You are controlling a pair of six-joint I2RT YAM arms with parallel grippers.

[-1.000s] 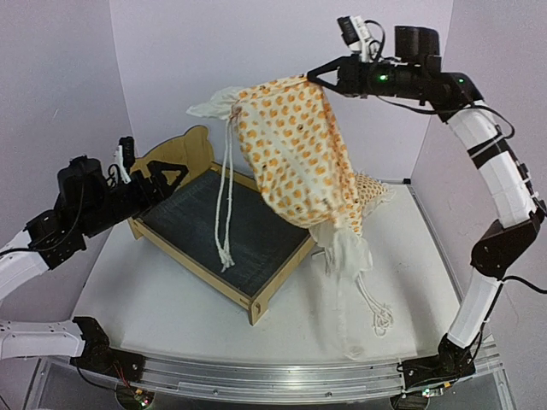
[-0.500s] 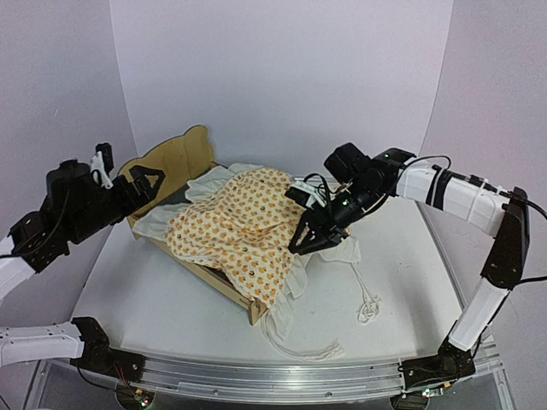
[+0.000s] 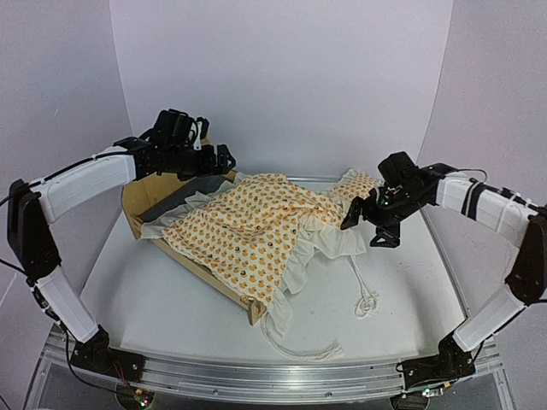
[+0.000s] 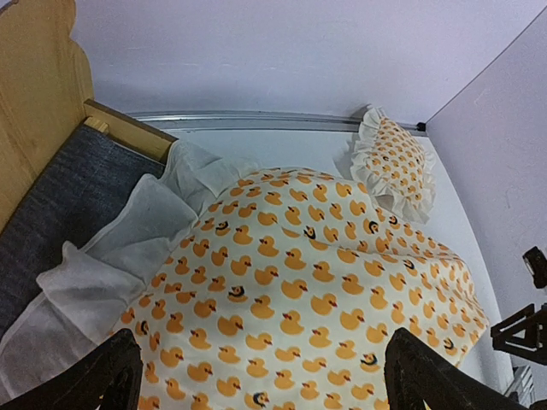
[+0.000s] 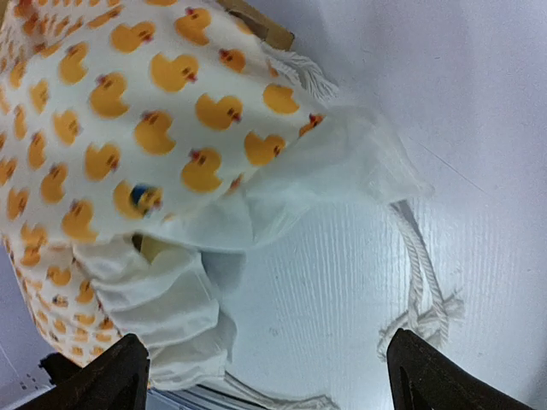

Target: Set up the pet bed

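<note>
The pet bed (image 3: 255, 309) lies at an angle on the white table, its plywood headboard (image 3: 135, 193) at the left and part of the dark grey base (image 3: 175, 198) showing. The duck-print bedding (image 3: 248, 231) is draped over most of it, its white ruffle hanging past the near side. My left gripper (image 3: 218, 160) hovers open above the headboard end; its wrist view looks down on the bedding (image 4: 291, 282), with nothing between the fingers. My right gripper (image 3: 365, 229) is open beside the bedding's right edge, over bare table, its jaws wide apart and empty (image 5: 273, 380).
A small matching pillow (image 3: 359, 184) lies behind the right gripper, also seen as the pillow (image 4: 395, 162) in the left wrist view. White tie cords (image 3: 366, 303) trail on the table right of the bed, and one loops near the front edge (image 3: 299, 346). Walls close the back and sides.
The right gripper came down from high up, opened and let go of the bedding, which now lies spread over the bed. The left arm swung down and over the headboard.
</note>
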